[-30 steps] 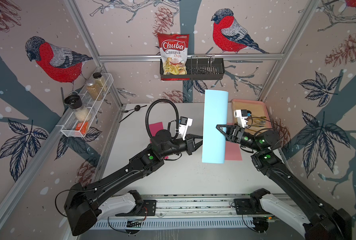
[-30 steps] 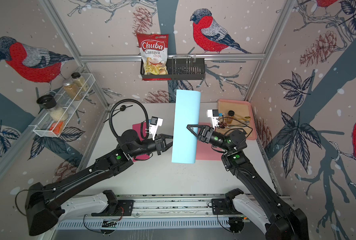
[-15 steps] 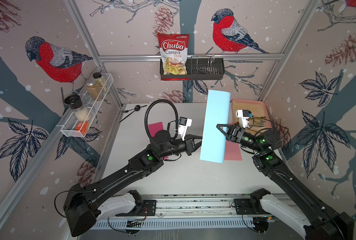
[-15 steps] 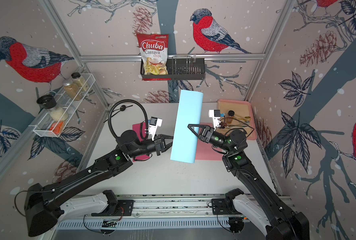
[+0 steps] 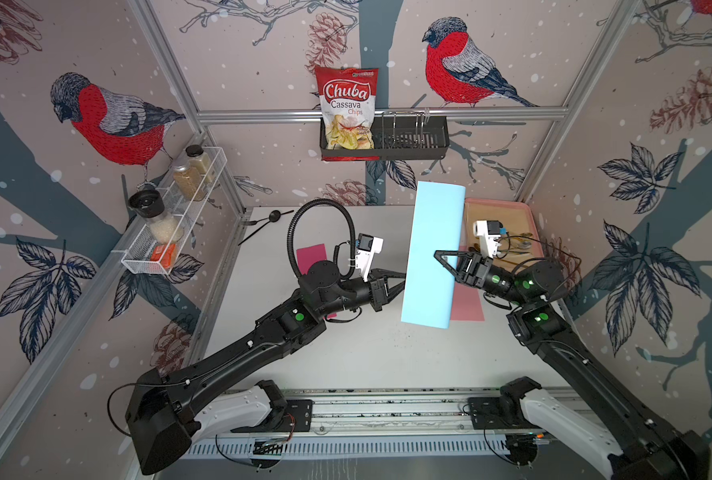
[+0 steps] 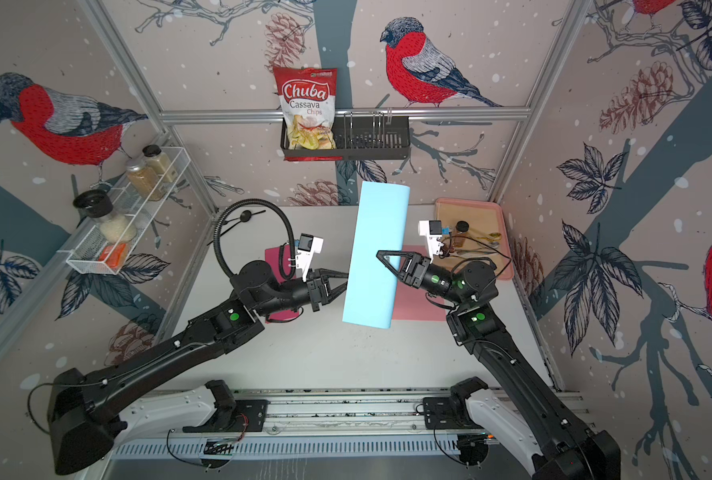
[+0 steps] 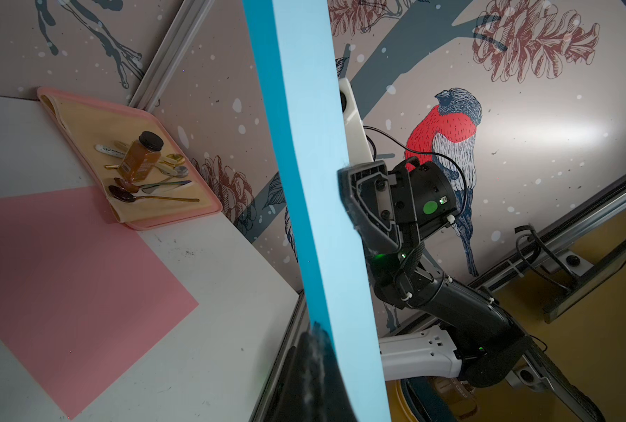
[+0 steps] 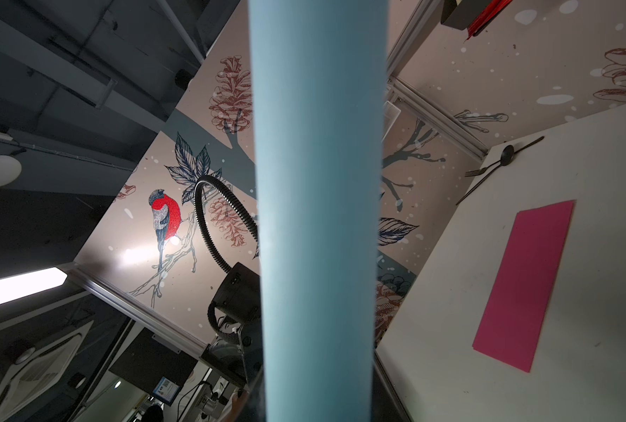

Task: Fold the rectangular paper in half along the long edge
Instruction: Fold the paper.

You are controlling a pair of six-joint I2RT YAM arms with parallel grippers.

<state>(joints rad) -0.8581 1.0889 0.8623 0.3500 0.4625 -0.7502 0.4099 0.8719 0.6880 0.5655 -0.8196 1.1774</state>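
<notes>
fingers [image 5: 389,274] of the left gripper [image 5: 402,281] are pressed together on one long edge of the blue paper [image 5: 429,232], about halfway along it, and in the left wrist view the paper [image 7: 315,182] rises straight out of that pinch. nearer than the paper's near short edge, a broad stretch of bare white table [image 5: 366,353] lies open between the two arms. the paper is held up off the table, slightly slanted, with that near short edge straight and free. the right gripper [image 5: 443,262] reaches over the opposite long edge with one finger across the upper face and the other hidden behind, so i cannot tell whether they squeeze the paper or only straddle it. that side of the paper bulges in a rounded bend in the right wrist view [image 8: 318,219], not a sharp crease. a pale pink sheet [image 5: 466,307] lies flat below the paper, showing on its right-gripper side. a magenta sheet [image 5: 310,257] lies well apart on the left-gripper side, partly under the left arm. beyond the paper on the right-gripper side sits a pink tray [image 5: 497,203]. a black spoon and fork [image 5: 262,220] lie far off on the left-gripper side. past the paper's far short edge hangs a wire rack [image 5: 408,141] with a chips bag [image 5: 348,108].
</notes>
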